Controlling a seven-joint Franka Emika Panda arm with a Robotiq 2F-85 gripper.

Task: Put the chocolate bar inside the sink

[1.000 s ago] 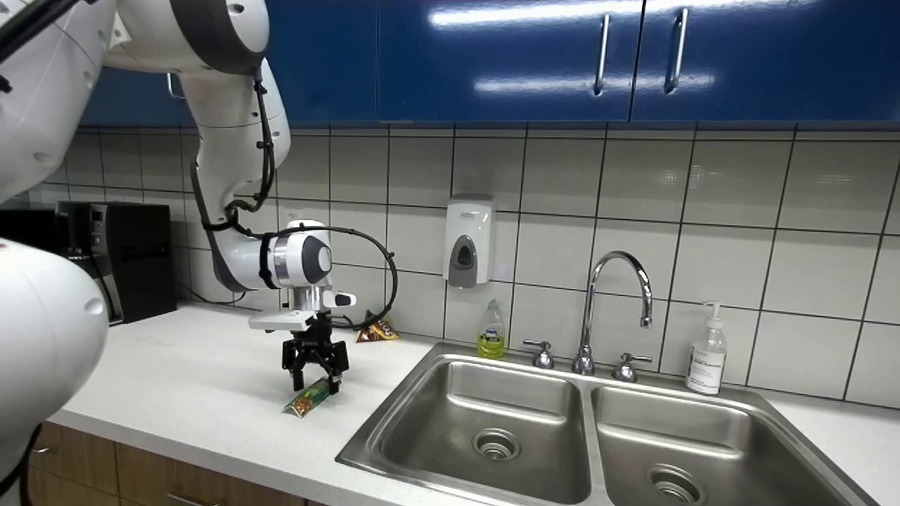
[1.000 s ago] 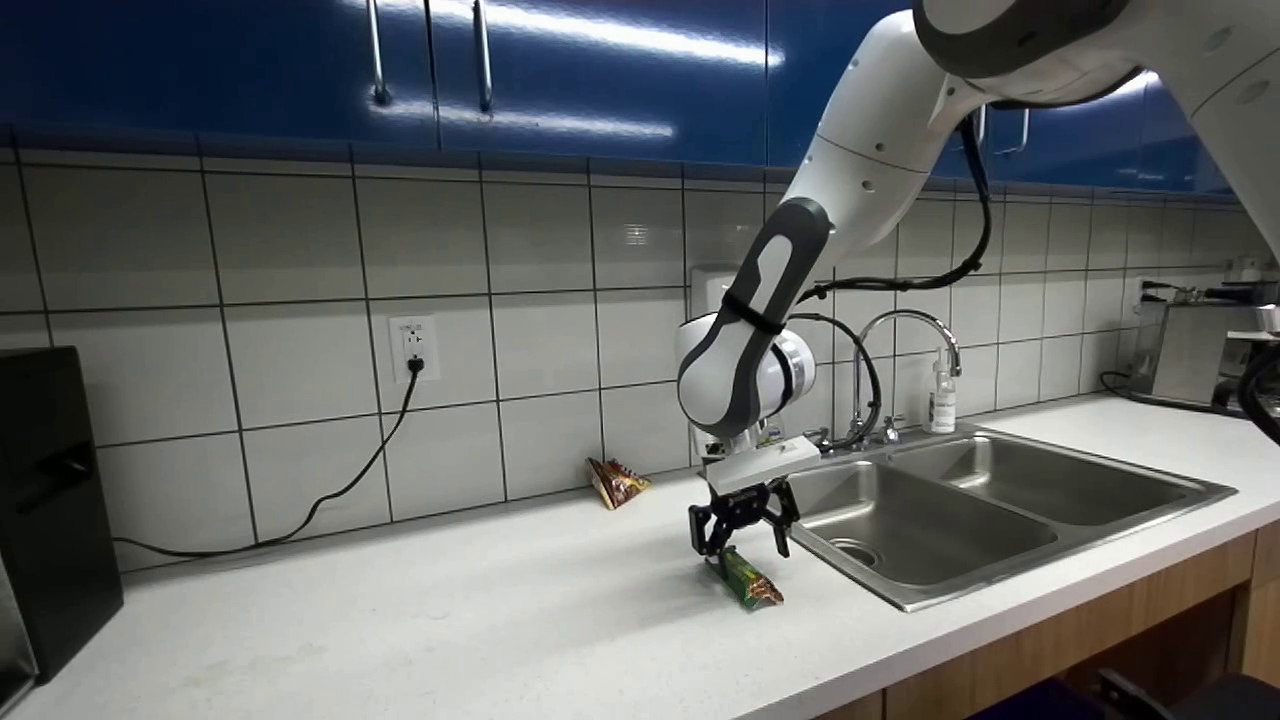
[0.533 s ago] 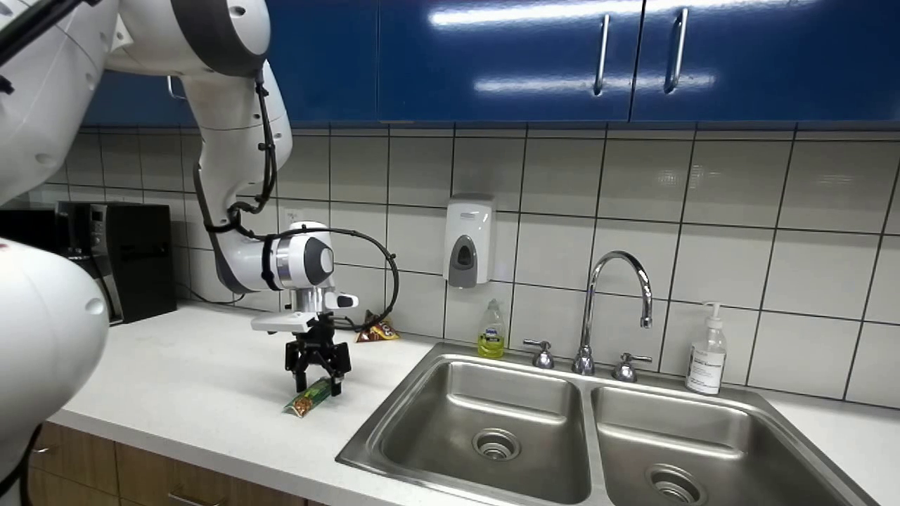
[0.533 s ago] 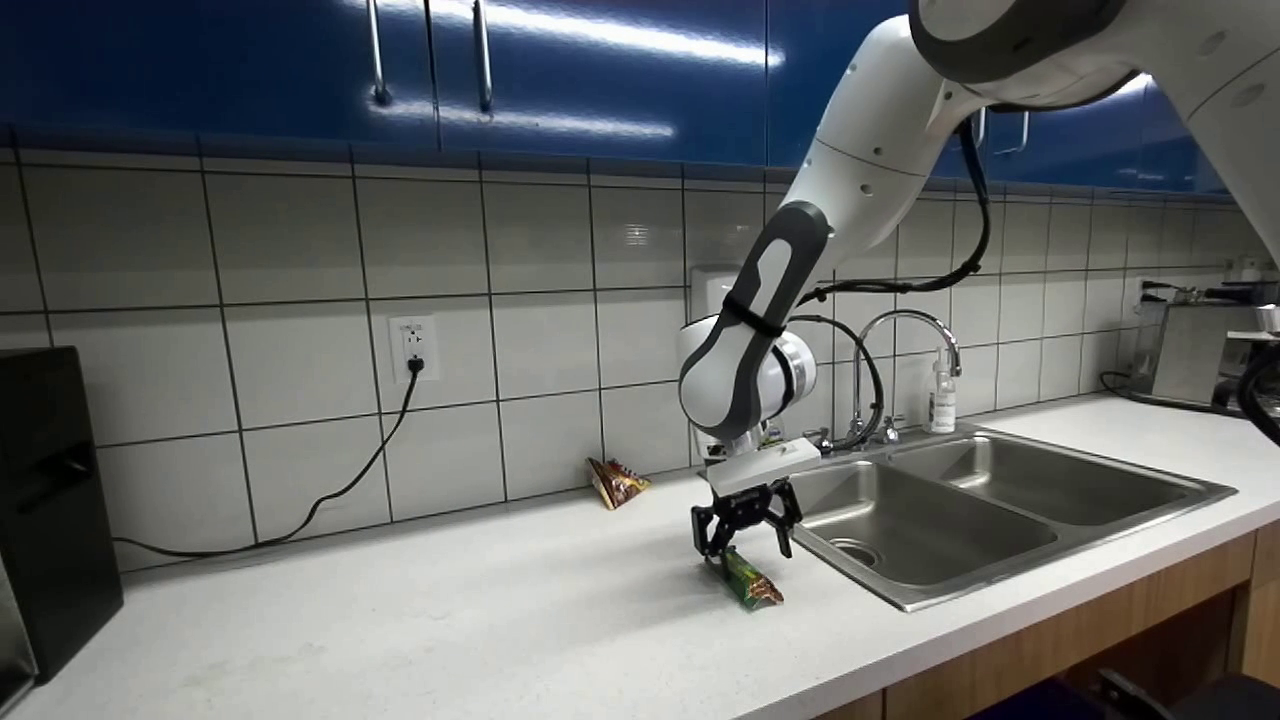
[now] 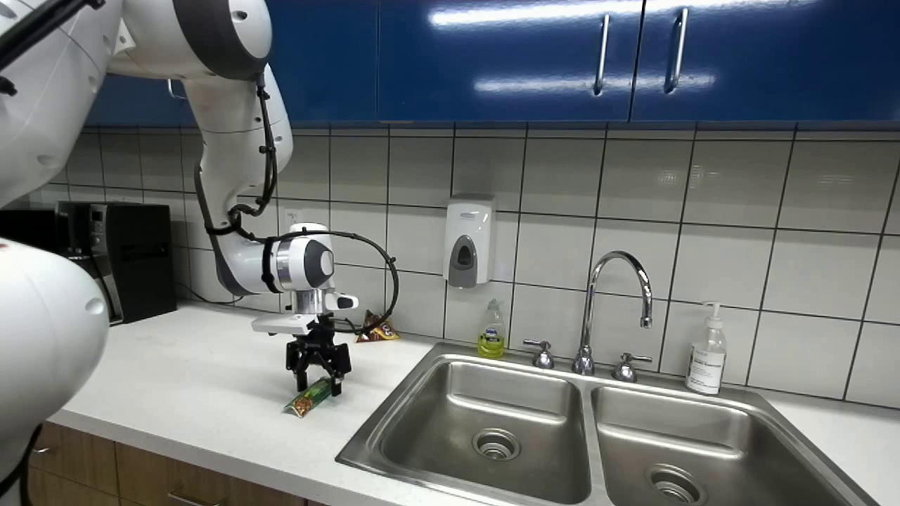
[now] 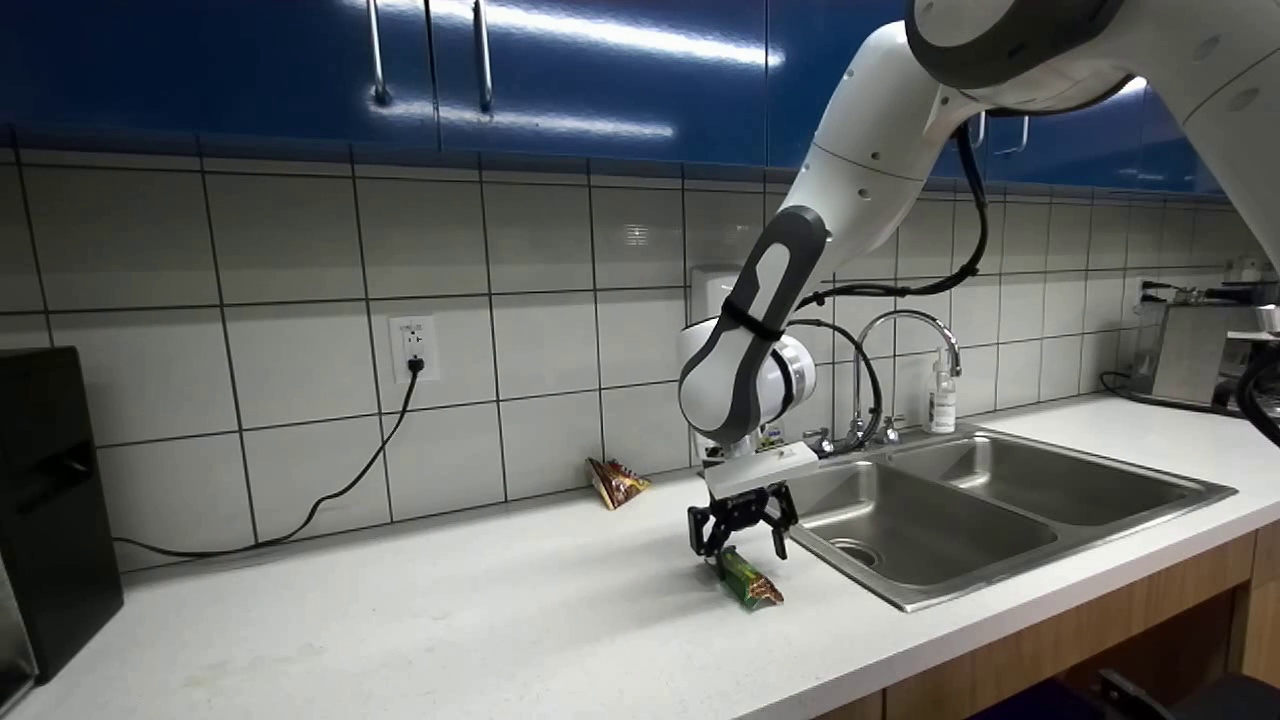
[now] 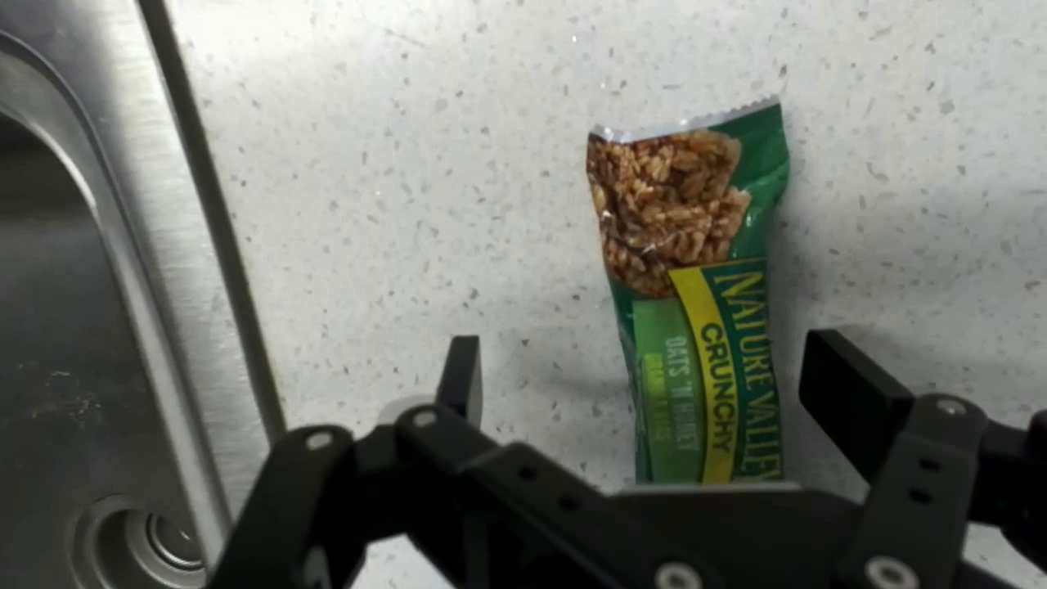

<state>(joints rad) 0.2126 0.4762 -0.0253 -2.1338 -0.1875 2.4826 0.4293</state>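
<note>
Lying on speckled counter (image 7: pixel 409 229), green bar (image 7: pixel 695 311), tiled wall (image 6: pixel 545 340)

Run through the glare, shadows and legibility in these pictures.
Both exterior views: bright streaks of glare on the blue cabinets; in an exterior view, a soft shadow on the counter beneath the gripper; wrist view: "CRUNCHY" on the granola bar reads clearly, its smaller yellow-green print barely.

In both exterior views we face the tiled wall (image 6: pixel 300 365) across the table (image 5: pixel 190 365), the robot arm (image 5: pixel 239 154) cropped at opposite edges, the double-basin sink (image 5: pixel 436 443) shared; in the wrist view we look down past the fingers (image 7: pixel 855 405), close over the Nature Valley Crunchy bar (image 7: pixel 699 303).
</note>
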